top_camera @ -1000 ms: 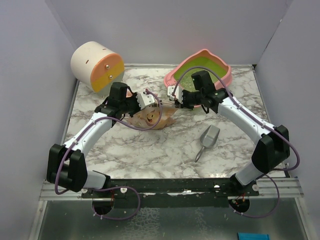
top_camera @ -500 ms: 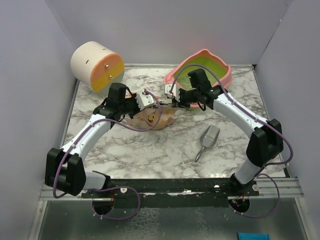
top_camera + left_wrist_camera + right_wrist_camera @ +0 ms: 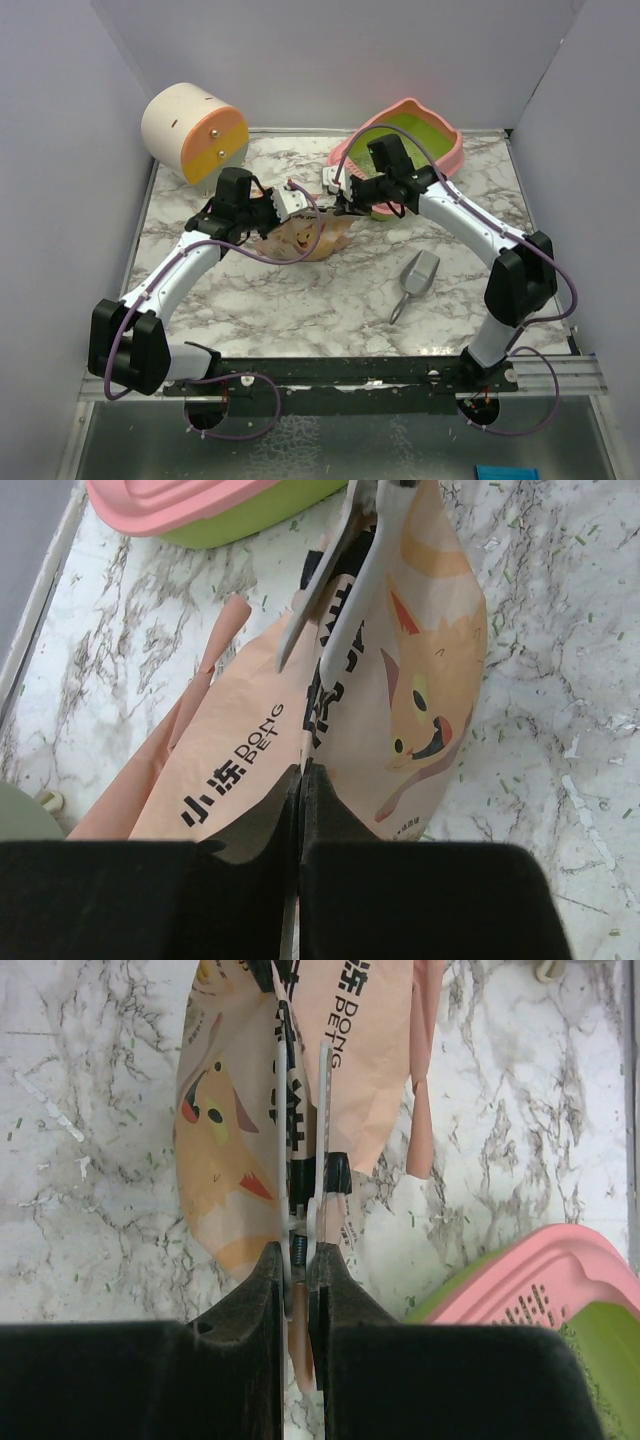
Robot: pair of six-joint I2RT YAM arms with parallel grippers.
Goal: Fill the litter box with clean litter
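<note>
Litter box (image 3: 425, 128) sits at the far right of the table (image 3: 300, 300), partly under the right arm. What shows of its lime-green inside looks mostly bare, so filling has hardly begun, as I judge it; how much lies in it I cannot tell. Some litter (image 3: 510, 575) is loose on the marble as green specks around the bag (image 3: 305, 238), which lies just left of the litter box, between the two wrists. The bag looks unopened and unpoured: opening it, tipping it into the tray and levelling are all left to do.

The left gripper (image 3: 300, 780) has its fingers pressed together on the bag's near edge, pinching the crinkled film. The right gripper (image 3: 298, 1255) is clamped on a thin two-bladed tool (image 3: 322, 1110), scissors by the look, whose blades reach onto the bag's printed face; whether they straddle the film I cannot tell. Both sets of fingers are near the tray but apart from it.

A grey scoop (image 3: 418, 275) lies alone nearer the arms, and a cream-and-orange cylinder (image 3: 195, 130) stands at the far left
</note>
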